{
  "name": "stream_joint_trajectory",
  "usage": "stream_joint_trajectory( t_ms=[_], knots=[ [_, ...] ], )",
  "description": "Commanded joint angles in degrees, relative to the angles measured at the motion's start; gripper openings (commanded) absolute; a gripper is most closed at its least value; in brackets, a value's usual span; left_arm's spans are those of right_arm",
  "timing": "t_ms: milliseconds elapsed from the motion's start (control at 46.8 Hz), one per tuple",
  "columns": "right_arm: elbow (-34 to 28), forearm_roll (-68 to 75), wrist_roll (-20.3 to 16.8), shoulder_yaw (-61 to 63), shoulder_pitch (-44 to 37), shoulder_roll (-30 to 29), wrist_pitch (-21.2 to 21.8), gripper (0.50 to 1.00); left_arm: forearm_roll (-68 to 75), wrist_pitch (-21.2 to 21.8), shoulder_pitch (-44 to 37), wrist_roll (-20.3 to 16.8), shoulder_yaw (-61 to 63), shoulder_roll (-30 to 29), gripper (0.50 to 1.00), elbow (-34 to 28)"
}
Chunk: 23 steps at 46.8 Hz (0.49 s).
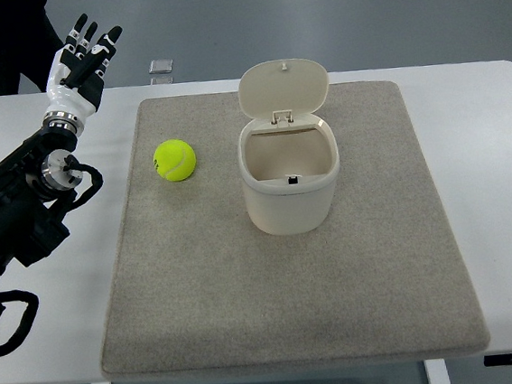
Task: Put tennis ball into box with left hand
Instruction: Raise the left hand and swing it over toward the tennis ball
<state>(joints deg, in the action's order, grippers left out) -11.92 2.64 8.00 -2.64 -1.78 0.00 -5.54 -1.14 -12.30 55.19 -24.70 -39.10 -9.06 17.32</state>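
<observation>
One left hand [82, 56], fingers spread, empty.

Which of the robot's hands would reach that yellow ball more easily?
Left. The left hand, fingers spread and empty, hovers on the same side as the yellow-green tennis ball. No right arm appears in view.

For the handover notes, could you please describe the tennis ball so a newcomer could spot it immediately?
On the white table lies a beige mat. Left of the cream box, apart from it, sits the tennis ball, the only round, yellow-green thing there.
</observation>
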Motion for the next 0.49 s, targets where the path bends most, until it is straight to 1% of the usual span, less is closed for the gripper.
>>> stream_joint_trajectory(
  t_ms=[0,107,235,320,470],
  knots=[
    [-0.04,0.0,0.0,0.0,0.02,0.0,0.0,0.938,0.17,0.08,-0.09,0.0,0.25,-0.34,0.992,0.08],
    [0.05,0.0,0.0,0.0,-0.07,0.0,0.0,0.938,-0.18,2.28,0.09,-0.53,-0.28,-0.51,0.992,-0.09],
    [0.05,0.0,0.0,0.0,-0.07,0.0,0.0,0.938,-0.44,0.44,0.18,-0.53,-0.37,-3.85,0.992,0.7],
    [0.05,0.0,0.0,0.0,-0.07,0.0,0.0,0.938,-0.44,-0.97,0.7,-0.53,-0.37,-5.08,0.992,0.88],
    [-0.04,0.0,0.0,0.0,-0.07,0.0,0.0,0.938,-0.44,-1.23,1.14,-0.53,-0.45,-6.32,0.992,0.79]
  ],
)
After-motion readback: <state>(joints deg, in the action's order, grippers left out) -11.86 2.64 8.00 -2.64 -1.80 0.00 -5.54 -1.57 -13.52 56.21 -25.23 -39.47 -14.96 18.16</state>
